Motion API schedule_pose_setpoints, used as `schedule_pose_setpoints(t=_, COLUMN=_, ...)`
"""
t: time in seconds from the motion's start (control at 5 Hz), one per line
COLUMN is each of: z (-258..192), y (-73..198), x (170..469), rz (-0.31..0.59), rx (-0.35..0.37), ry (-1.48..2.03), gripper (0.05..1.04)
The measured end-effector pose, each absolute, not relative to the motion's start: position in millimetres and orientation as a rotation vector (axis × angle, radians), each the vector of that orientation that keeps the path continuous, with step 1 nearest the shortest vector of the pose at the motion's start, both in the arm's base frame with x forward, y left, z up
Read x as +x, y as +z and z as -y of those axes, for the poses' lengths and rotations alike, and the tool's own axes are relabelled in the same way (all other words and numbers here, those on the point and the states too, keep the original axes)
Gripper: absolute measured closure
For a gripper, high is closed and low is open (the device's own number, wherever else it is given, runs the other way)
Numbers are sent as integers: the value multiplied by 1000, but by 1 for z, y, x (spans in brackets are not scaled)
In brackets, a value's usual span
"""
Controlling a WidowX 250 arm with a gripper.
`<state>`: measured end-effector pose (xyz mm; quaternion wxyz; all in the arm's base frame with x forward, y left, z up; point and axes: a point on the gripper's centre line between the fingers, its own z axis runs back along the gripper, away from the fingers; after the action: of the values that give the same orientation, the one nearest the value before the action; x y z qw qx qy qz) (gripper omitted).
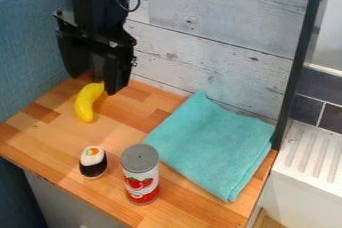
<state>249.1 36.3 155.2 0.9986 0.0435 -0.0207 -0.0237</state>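
1. Gripper point(97, 82) hung at your upper left, fingers wide apart, nothing clamped!
2. Right below, you had the yellow banana point(85, 104) on the wooden counter point(127, 117), its upper end by the fingertips; whether they touched, you couldn't tell.
3. Down front, you saw the sushi piece point(93, 162), just left of an upright tomato can point(140, 174).
4. Over right, your folded turquoise cloth point(212, 144) lay flat, near that can!
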Motion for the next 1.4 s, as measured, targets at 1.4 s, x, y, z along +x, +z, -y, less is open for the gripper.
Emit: schedule_pose_setpoints(t=1.4, z=-51, y=53, x=236, rz=-122, rx=-55, ry=-62, gripper=83)
